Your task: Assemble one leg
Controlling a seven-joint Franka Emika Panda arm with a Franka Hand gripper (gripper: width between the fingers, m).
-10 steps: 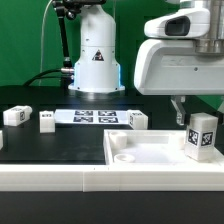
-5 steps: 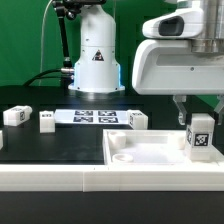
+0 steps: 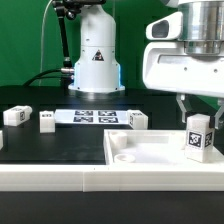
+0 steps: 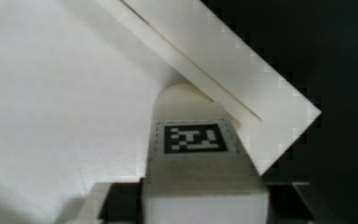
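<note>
A white leg with a marker tag stands slightly tilted on the near right corner of the large white tabletop. My gripper hangs just above it. Its fingers grip the leg's top. In the wrist view the leg runs between the two dark fingers, with the gripper around its upper end and the tabletop beneath. The pads touch the leg.
Three more legs lie on the black table: one at the exterior view's far left, one beside it, one right of the marker board. The marker board lies in front of the robot base.
My gripper has closed while the leg stayed on the tabletop corner; the leg now leans slightly.
</note>
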